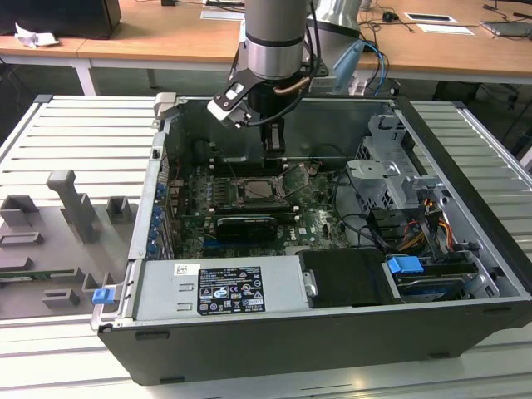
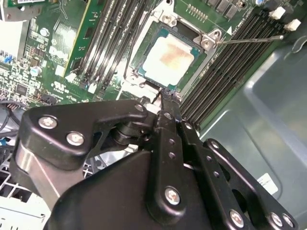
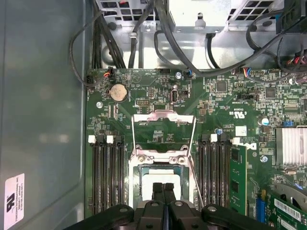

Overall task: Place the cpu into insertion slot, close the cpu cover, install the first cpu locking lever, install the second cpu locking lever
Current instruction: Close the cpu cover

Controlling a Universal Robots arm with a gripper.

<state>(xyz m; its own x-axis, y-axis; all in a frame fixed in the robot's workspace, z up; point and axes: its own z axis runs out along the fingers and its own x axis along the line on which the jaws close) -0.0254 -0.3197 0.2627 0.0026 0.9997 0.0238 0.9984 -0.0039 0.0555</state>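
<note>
As my end effector (image 3: 163, 188) hangs inside open computer case (image 1: 249, 349), fingers sit pressed together, gripping nothing, tips at edge of chip (image 2: 168, 58); contact unclear. Chip seated flat in socket (image 3: 135, 178). Cover (image 3: 163, 115) flipped open over green board (image 3: 230, 103). Case rests on grey slatted counter (image 1: 83, 141); grey fixtures (image 1: 71, 204) at exterior view's left; wooden desks (image 1: 166, 37) behind.

An open computer case (image 1: 332, 349) lies on a slatted metal table (image 1: 75, 133); the arm (image 1: 274, 37) reaches down from twelve o'clock, its gripper (image 1: 274, 148) just above the socket (image 1: 264, 189) on the green board (image 1: 312, 218); a black card (image 1: 245, 226) lies at the socket's six o'clock; grey blocks (image 1: 75, 208) stand at the case's nine o'clock.
</note>
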